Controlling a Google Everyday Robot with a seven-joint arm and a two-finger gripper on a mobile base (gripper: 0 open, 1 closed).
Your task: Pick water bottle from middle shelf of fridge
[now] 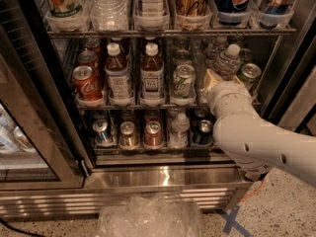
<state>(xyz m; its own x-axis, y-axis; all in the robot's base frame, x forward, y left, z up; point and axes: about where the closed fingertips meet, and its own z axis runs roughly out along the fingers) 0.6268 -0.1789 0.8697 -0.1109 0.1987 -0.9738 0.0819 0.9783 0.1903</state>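
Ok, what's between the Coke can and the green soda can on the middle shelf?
Two brown tea bottles, shown in the camera view. The pincer sits farther right, by the water bottle.

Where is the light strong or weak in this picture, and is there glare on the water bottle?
Camera view: the fridge interior is dim; a bright reflection lies on the steel sill below the racks; the arm is well lit. The gripper is at the middle shelf, just in front of the water bottle, which shows small highlights but no strong glare.
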